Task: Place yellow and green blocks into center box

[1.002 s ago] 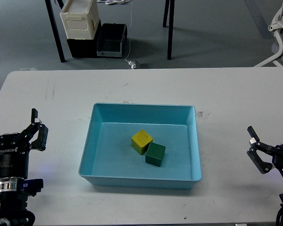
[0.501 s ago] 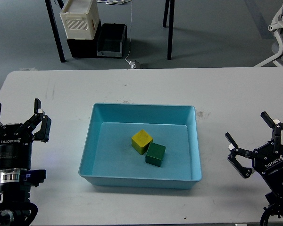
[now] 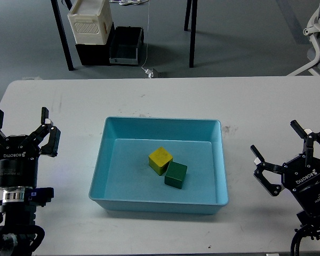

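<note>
A yellow block and a green block lie side by side, touching, inside the light blue box at the table's middle. My left gripper is open and empty over the table to the left of the box. My right gripper is open and empty over the table to the right of the box. Neither gripper touches the box or a block.
The white table runs to its far edge near the top. Beyond it on the floor stand a white crate on black bins and dark table legs. A white chair is at the far right.
My right gripper has come up and leftward into full view, fingers spread. My left gripper has risen a little. The blocks and box have not moved.
</note>
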Controlling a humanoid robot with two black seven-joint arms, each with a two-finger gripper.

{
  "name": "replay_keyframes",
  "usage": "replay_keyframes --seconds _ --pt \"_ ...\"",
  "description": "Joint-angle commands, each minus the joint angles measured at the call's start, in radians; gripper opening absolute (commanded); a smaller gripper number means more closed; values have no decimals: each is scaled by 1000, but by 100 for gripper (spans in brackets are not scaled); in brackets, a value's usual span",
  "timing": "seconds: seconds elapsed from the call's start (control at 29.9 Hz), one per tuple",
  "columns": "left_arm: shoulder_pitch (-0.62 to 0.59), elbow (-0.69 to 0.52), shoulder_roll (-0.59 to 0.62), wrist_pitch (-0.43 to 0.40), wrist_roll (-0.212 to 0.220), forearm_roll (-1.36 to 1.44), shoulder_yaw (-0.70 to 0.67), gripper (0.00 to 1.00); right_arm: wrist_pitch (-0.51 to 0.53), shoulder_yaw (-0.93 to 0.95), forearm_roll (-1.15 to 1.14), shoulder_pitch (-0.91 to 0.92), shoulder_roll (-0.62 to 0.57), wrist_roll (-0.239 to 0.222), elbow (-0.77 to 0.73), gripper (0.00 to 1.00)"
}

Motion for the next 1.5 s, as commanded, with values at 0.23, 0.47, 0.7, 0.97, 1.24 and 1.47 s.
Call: replay_keyframes --seconds 0.23,0.47,0.7,0.97,1.24,1.47 --pt "15 -2 0 0 1 12 5 100 -4 -1 2 8 0 0 1 100" --pt "20 -2 0 0 3 13 19 100 -1 -26 3 4 0 0 1 100" --pt "29 -3 0 0 7 13 83 100 -1 -5 15 -16 0 0 1 100" --pt "29 -3 0 0 20 15 106 100 -13 80 19 -9 0 42 -9 100" --pt "25 -2 0 0 18 41 106 100 -130 107 17 4 0 225 -9 100" --pt "23 -2 0 0 15 41 105 100 -136 77 14 31 0 228 -16 100"
